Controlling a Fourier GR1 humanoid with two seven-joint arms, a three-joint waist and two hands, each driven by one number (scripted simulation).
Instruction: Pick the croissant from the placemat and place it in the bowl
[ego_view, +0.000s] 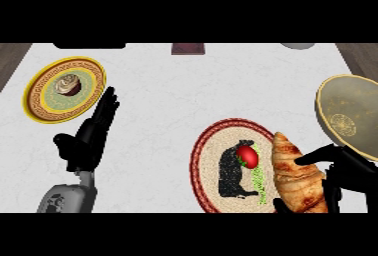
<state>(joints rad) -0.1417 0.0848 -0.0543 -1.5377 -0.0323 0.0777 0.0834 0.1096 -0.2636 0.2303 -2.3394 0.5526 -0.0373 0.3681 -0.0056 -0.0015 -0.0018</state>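
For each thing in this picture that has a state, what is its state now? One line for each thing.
croissant: held in the right hand, at the placemat's right edge, not yet in the bowl
right hand: shut on the croissant
left hand: open, fingers straight, holding nothing
bowl: upright, nothing inside
placemat: flat on the counter
yellow plate: holds a cupcake

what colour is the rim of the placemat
Dark red with a cream woven band; the placemat shows in the head view.
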